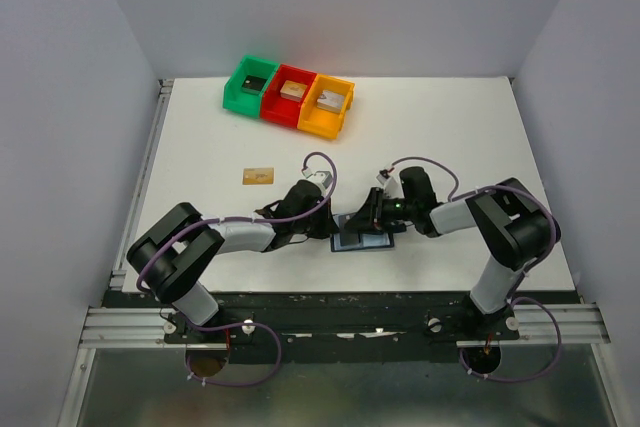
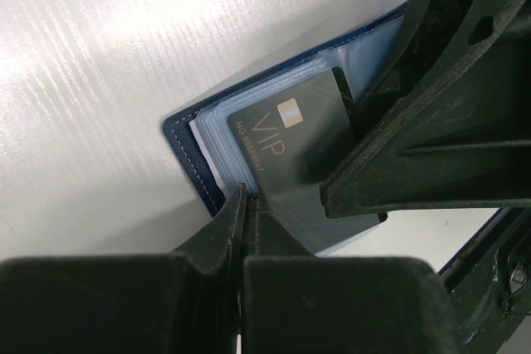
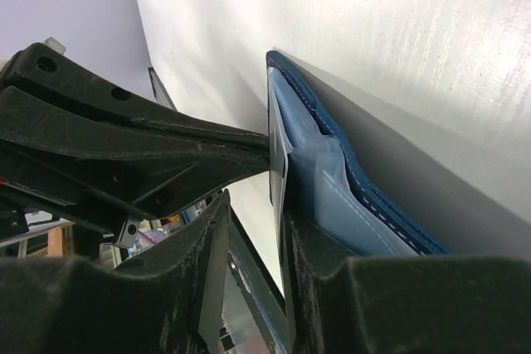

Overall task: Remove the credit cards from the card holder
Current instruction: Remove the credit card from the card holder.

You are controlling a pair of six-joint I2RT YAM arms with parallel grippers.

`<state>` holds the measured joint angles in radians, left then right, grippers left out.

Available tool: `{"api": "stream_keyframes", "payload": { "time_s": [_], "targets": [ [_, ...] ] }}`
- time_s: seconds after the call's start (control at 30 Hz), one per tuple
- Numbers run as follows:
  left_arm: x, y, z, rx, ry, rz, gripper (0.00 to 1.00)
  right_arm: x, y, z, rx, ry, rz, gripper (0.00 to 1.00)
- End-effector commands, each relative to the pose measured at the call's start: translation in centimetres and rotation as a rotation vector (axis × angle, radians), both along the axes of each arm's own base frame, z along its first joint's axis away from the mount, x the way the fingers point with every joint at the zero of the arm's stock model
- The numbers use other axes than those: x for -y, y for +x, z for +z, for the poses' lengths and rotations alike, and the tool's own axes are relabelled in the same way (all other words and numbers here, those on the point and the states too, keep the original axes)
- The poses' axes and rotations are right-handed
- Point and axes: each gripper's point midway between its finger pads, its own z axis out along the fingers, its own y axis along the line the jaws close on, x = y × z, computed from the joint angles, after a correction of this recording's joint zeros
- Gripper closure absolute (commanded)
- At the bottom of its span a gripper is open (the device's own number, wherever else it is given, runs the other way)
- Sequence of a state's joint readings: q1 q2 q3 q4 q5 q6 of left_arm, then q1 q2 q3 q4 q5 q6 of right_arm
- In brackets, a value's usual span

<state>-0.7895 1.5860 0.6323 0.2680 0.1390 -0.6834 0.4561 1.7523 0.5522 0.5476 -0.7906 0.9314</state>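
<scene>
Two grippers crowd card holder [image 1: 358,242], near-centre of table [image 1: 450,127]. I read left gripper [image 2: 246,198] pinched closed, tips on its navy edge. Right gripper [image 3: 253,213] jaws parted, black card [image 2: 270,143] edge standing between. Tan card [image 1: 258,175] well apart; bins [image 1: 290,97] along far edge.

Robotics lab test cell, white bench [image 1: 450,127] boxed in by plain pale walls [image 1: 60,97], left arm [image 1: 235,237] and right arm [image 1: 470,215] bolted to an aluminium rail [image 1: 120,325], looped purple cables [image 1: 320,162], coloured plastic bins [image 1: 283,113] at the back
</scene>
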Motion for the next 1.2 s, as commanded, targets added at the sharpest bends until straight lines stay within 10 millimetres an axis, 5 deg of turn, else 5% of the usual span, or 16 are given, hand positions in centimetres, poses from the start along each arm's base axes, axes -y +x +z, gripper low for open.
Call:
{"api": "stream_keyframes", "payload": {
  "time_s": [0.0, 0.23, 1.17],
  "targets": [
    [0.5, -1.3, -0.9, -0.034, 0.012, -0.058, 1.0, -0.5, -0.5, 0.0, -0.019, 0.005, 0.07, 0.62],
    [-0.3, -1.2, -1.4, -0.047, 0.043, -0.023, 1.0, 0.4, -0.9, -0.2, -0.002, -0.07, 0.077, 0.7],
    [-2.1, -1.5, -3.2, -0.105, 0.13, 0.055, 1.0, 1.7, -1.0, 1.5, 0.074, -0.151, 0.066, 0.71]
  ]
}}
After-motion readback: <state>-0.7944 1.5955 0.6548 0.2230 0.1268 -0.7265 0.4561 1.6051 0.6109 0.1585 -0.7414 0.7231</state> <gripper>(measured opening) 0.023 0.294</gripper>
